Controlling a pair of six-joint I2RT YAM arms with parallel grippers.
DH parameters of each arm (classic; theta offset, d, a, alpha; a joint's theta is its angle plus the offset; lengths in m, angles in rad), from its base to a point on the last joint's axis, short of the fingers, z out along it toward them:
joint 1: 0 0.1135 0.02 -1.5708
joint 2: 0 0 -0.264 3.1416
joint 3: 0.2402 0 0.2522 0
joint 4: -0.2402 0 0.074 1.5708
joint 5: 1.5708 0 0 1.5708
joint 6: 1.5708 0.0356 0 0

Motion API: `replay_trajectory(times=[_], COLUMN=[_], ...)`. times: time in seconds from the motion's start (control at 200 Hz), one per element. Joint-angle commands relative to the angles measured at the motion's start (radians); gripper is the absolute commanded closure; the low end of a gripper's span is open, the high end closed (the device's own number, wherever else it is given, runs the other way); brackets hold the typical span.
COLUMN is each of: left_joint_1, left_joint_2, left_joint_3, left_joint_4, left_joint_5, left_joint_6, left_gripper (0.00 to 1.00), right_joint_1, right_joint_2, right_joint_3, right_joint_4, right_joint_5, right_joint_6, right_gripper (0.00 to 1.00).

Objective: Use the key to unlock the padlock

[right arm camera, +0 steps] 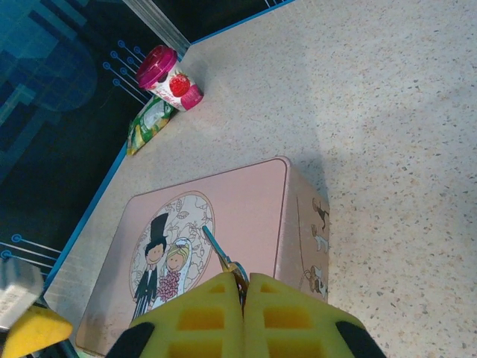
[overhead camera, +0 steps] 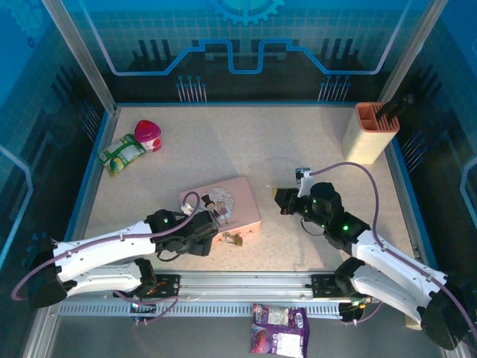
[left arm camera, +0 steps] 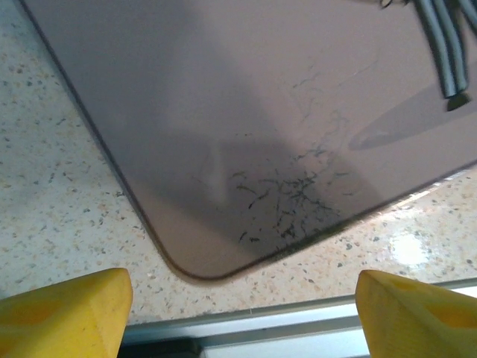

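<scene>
One padlock (overhead camera: 234,239) on counter (overhead camera: 313,149) by one tin's (overhead camera: 238,200) near edge; left hand (left arm camera: 242,302) wide, right hand (right arm camera: 244,287) pinching one key (right arm camera: 214,244).

The whole table (overhead camera: 313,149) is taken in from above, behind its near edge. Past the left gripper (left arm camera: 238,291), one corner of the pink tin (left arm camera: 246,134) is viewed steeply, very closely. Past the right gripper (right arm camera: 244,287), the same tin is seen obliquely, from farther off.
</scene>
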Motion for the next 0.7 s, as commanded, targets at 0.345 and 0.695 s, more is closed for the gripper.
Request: replay_trajectory(times=[0.345,0.695], left_joint_1=[0.119,0.292], left_joint_2=[0.056,0.216], left_joint_3=[-0.104,-0.030], left_joint_4=[0.367,0.582], left_joint_5=[-0.012,0.015], left_joint_6=[0.169,0.362], left_gripper=[0.32,0.33], right_joint_1=[-0.014,-0.014], right_joint_2=[0.002,-0.013], right_joint_3=[-0.029,-0.050], right_joint_4=[0.036,0.036], right_joint_5=[-0.021,-0.019], right_joint_6=[0.048,0.079], right_gripper=[1.00,1.00])
